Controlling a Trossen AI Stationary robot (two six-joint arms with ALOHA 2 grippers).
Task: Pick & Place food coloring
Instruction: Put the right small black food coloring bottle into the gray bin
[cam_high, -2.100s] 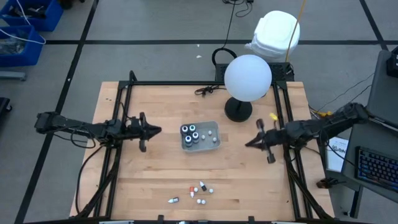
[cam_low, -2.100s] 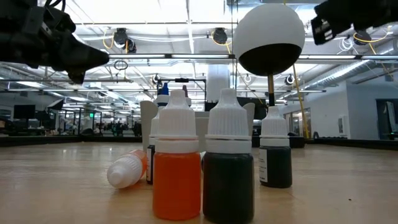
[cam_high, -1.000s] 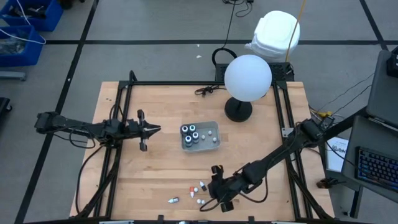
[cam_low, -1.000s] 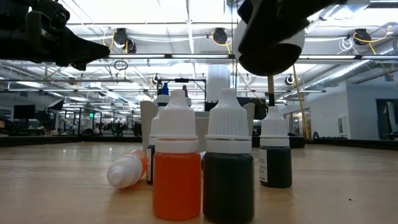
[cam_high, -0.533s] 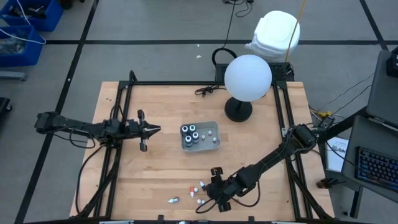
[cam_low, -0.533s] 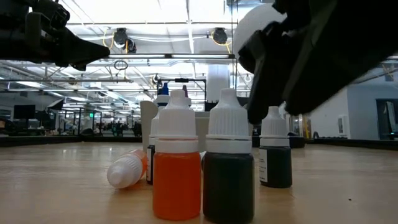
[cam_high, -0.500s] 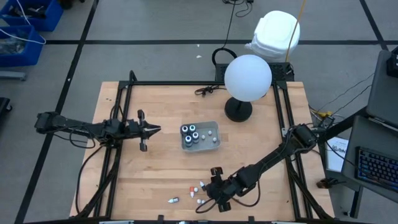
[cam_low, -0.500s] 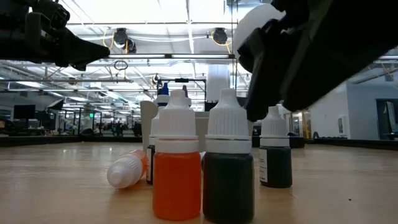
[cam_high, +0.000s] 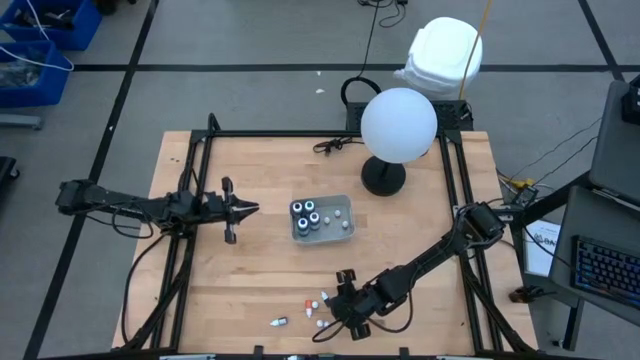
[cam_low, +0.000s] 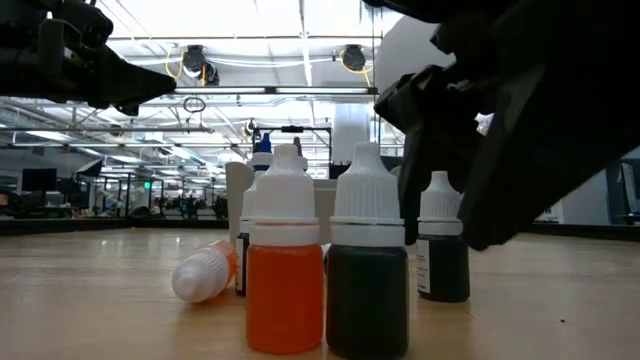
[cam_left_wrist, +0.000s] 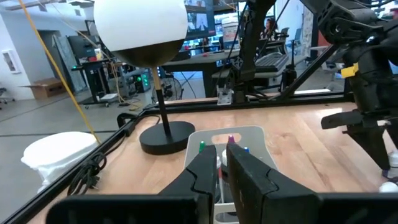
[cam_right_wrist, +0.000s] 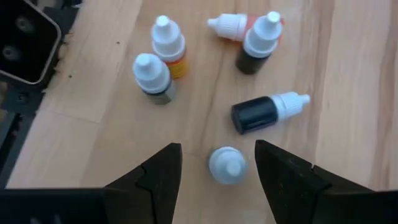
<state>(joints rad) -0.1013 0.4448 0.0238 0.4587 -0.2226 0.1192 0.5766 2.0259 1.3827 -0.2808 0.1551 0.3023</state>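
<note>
Several white-capped food coloring dropper bottles (cam_high: 320, 302) stand or lie on the wood table near its near edge. My right gripper (cam_right_wrist: 217, 169) hangs open just above them, slanting down. Its fingers stand on either side of one upright bottle (cam_right_wrist: 227, 165) without touching it. Close by are a lying dark bottle (cam_right_wrist: 264, 112), two upright bottles (cam_right_wrist: 159, 61) and an orange one (cam_low: 285, 270). Small dark jars (cam_high: 306, 212) stand in the clear tray (cam_high: 340, 228) at the table's middle. My left gripper (cam_high: 252, 209) waits shut at the left, pointing level toward the tray.
A lamp with a white globe (cam_high: 398, 124) stands on a black base (cam_high: 382, 178) at the far right of the table. Black frame rails (cam_high: 200, 200) run along both sides. A black cable (cam_high: 330, 146) lies at the far edge.
My right gripper has sunk toward the bottles at the near edge and has crept a little toward the table's left, and has opened. In the low view its dark bulk now covers the lamp globe. The bottles have not moved.
</note>
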